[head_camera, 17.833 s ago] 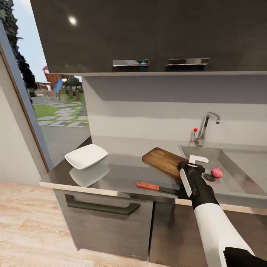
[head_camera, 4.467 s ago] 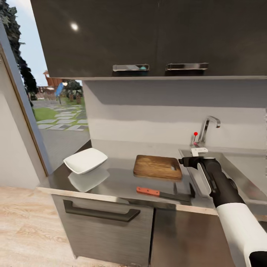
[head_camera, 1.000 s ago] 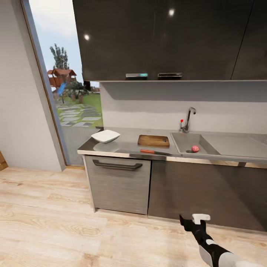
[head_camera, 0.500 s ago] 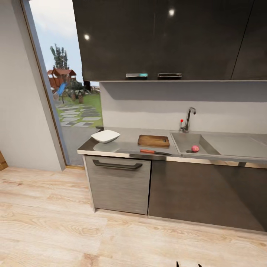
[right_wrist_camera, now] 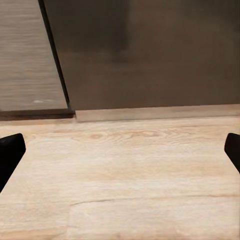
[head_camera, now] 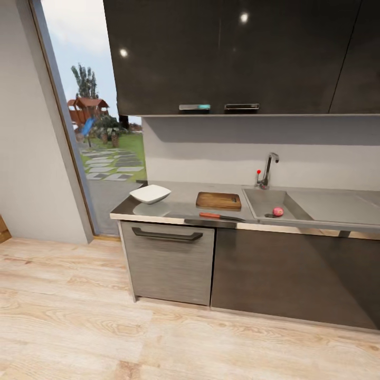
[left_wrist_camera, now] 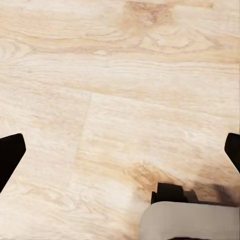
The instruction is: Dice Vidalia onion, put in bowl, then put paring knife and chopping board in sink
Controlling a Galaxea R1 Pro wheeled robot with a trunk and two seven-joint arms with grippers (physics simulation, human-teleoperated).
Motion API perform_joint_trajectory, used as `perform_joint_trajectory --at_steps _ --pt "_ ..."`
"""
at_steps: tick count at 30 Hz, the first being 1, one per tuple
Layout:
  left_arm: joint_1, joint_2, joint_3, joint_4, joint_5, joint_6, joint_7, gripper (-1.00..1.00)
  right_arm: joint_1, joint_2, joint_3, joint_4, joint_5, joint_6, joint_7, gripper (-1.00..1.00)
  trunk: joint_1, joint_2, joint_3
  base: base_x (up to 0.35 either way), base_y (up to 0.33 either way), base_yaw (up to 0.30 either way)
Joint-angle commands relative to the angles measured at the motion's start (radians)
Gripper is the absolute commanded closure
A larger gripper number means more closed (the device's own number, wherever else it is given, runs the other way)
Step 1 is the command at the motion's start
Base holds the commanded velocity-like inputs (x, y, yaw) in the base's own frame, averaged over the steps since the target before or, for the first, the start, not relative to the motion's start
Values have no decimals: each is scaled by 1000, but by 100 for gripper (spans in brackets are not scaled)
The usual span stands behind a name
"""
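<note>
From a few steps back, the head view takes in the counter's left part and the sink. The pinkish-red Vidalia onion (head_camera: 277, 211) lies in the sink (head_camera: 264, 198) beside the drain, under the chrome tap (head_camera: 267, 170). The brown chopping board (head_camera: 218, 200) lies flat on the grey countertop (head_camera: 182, 203), left of the sink. The orange-handled paring knife (head_camera: 219, 216) rests along the counter's front edge. The white bowl (head_camera: 150, 193) sits near the counter's left end. My left gripper (left_wrist_camera: 120, 155) is open over the wooden floor. My right gripper (right_wrist_camera: 120, 150) is open, low down, facing the cabinet base.
Dark cabinets with a black bar handle (head_camera: 166, 235) stand under the counter, and dark wall cupboards (head_camera: 237, 53) hang above it. A tall window (head_camera: 89, 121) is at the left. Light wooden floor (head_camera: 132, 327) lies between me and the counter. A grey part of my base (left_wrist_camera: 192, 220) shows in the left wrist view.
My right arm has dropped out of the bottom of the head view. Earlier, the camera backed away from the counter. The onion, board, knife and bowl have stayed in place over the last second.
</note>
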Motion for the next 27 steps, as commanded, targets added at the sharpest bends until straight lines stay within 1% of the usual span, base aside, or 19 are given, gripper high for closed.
perform_joint_trajectory --at_steps 1,2,3,4,6,11,17,27 --pt "-1 0 -6 48 5 -3 2 -100 -1 0 -2 0 1 -2 -3 -100 0 -1 -1 0 0 0" --pt "-1 0 -6 74 5 -3 2 -100 -1 0 -2 0 1 -2 -3 -100 0 -1 -1 0 0 0" --pt "-1 2 -5 155 5 -2 2 -100 -1 0 -2 0 1 -2 -4 -100 0 -1 -1 0 0 0" --pt "0 5 -5 189 5 0 2 -100 -1 0 -2 0 1 -2 -4 -100 0 -1 -1 0 0 0" --pt "1 10 -5 215 5 1 2 -100 -1 0 -2 0 1 -2 -4 -100 0 -1 -1 0 0 0" --pt "3 15 -4 232 3 -1 1 -100 0 1 -2 0 1 -2 -5 -100 0 -1 -1 0 0 0" --pt "3 10 -3 231 3 -2 1 -100 0 1 -2 0 1 -2 -6 -100 0 -1 -1 0 0 0" --pt "3 11 -3 231 2 -3 1 -100 0 1 -2 0 1 -2 -6 -100 0 -1 -1 0 0 0"
